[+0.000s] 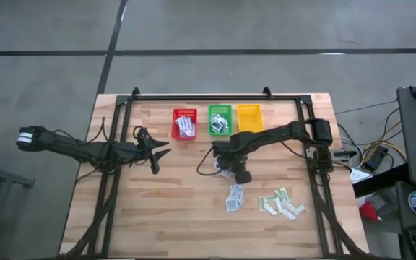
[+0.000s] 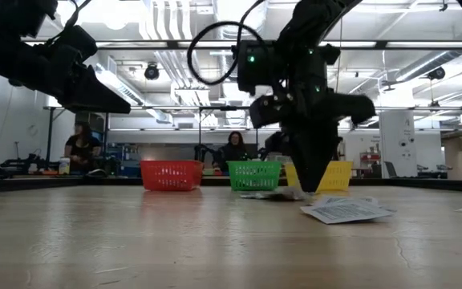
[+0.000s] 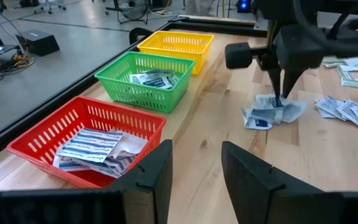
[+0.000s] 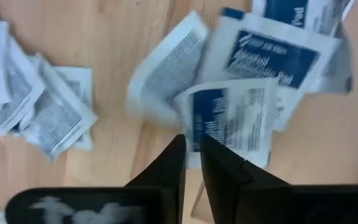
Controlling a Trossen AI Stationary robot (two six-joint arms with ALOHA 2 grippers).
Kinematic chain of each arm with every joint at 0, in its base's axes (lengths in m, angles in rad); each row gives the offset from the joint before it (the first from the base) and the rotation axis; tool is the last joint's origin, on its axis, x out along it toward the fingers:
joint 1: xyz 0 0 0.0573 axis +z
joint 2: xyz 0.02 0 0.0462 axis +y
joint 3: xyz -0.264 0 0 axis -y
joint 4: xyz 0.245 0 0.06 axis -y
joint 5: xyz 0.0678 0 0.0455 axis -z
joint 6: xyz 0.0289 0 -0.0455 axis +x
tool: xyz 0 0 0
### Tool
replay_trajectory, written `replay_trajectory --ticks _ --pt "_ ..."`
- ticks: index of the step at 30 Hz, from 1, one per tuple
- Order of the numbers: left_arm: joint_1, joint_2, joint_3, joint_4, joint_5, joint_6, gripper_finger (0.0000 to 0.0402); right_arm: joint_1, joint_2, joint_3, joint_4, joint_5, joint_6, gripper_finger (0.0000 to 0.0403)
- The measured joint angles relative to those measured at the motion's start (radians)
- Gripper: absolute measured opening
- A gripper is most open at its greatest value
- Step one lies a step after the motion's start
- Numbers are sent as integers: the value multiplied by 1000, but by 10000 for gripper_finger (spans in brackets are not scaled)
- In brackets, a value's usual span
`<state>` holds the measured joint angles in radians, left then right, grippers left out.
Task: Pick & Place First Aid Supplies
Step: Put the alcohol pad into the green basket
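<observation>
Partly sorted: packets (image 3: 98,146) already in red basket (image 3: 33,144) and green basket (image 3: 120,94). Right end effector (image 4: 191,152) pinching square packet (image 4: 232,124) on counter (image 1: 165,209). Left end effector (image 3: 194,171) open, waiting. Strips (image 1: 282,202) left.

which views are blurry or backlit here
Right wrist view: the white-blue packets are smeared beyond the right gripper. Low view: both arms are dark silhouettes against bright ceiling lights. Left wrist view: the baskets look sharp.
</observation>
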<state>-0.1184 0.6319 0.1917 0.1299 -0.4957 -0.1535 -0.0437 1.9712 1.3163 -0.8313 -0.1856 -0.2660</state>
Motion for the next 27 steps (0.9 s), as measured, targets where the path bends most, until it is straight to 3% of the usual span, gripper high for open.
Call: replay_trajectory --ticks 11,22,27 --pt "0 0 0 2 0 2 133 0 -97 1 -4 -12 -4 12" --pt "0 0 0 3 0 1 133 0 -113 16 -2 -154 8 8" --pt "0 0 0 4 0 1 133 0 -113 34 -2 -171 24 8"
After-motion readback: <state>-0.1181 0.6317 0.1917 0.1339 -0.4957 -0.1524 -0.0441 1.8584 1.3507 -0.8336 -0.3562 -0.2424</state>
